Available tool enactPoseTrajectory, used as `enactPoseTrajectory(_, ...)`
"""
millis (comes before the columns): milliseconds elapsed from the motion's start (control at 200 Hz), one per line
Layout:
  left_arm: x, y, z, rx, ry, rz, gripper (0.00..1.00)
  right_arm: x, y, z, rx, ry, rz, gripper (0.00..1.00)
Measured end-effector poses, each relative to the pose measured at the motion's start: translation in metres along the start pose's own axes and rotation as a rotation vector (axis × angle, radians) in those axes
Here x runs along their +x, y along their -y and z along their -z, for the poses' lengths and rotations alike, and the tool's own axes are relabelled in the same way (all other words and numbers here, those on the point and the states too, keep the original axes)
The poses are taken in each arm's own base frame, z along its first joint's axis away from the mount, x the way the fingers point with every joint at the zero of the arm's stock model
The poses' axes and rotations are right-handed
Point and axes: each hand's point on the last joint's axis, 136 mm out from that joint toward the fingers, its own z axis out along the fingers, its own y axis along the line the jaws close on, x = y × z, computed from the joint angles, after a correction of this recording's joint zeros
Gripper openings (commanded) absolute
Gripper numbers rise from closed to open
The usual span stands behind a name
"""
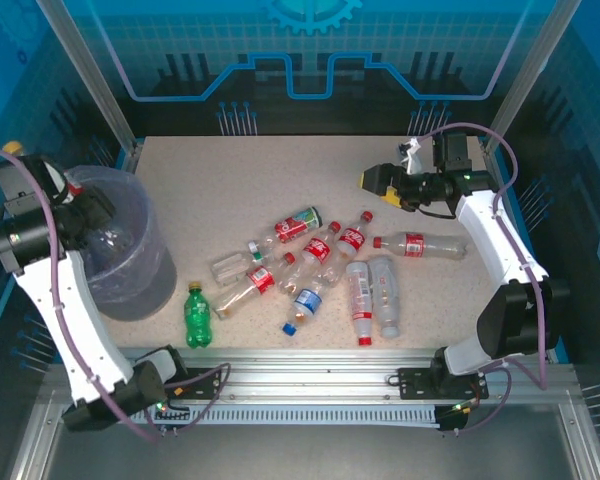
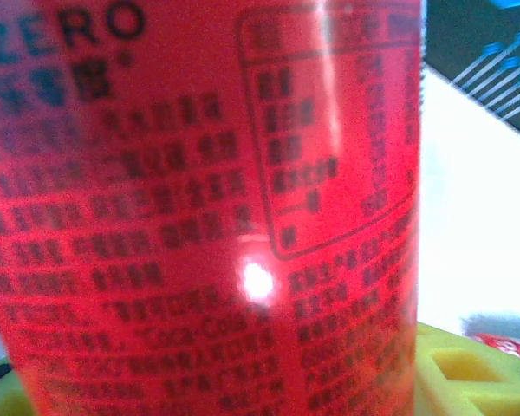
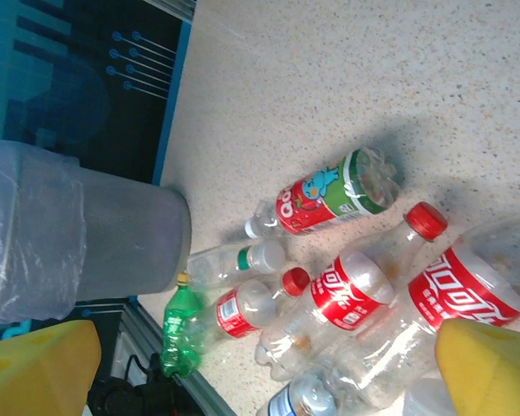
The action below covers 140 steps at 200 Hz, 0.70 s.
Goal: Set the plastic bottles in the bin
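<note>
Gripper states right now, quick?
Left gripper: shut on a red-label bottle, above the bin.
Right gripper: open, empty.

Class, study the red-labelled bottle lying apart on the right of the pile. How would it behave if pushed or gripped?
The red-labelled bottle lies on its side on the table, so a sideways push would probably roll it. It looks clear and empty, so likely light. Its thin plastic may dent under a squeeze.

Red-labelled clear bottles (image 1: 351,240), green bottle (image 1: 197,318), grey bin (image 1: 148,278), speckled beige table (image 1: 230,170)
</note>
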Motion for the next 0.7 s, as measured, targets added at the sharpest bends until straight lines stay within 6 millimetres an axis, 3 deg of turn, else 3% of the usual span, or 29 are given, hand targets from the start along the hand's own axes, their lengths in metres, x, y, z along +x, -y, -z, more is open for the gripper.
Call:
enactPoseTrajectory(135,0.012,-0.020,-0.034,-0.046,-0.097,0.042,0.26,0.002,0.004,0.000,0.019,-0.006,0.013,1.00)
enactPoseTrajectory(420,0.045,-0.026,-0.074,-0.036,-0.229,0.036,0.23,0.004,0.008,0.000,0.036,-0.011,0.022,1.00)
enactPoseTrajectory(570,0.057,-0.024,-0.089,-0.016,-0.259,0.030,0.20,0.004,0.009,-0.002,0.037,-0.014,0.019,1.00)
enactPoseTrajectory(700,0.061,-0.011,-0.101,0.020,-0.254,-0.013,0.19,0.005,0.011,-0.005,0.047,-0.020,0.018,1.00)
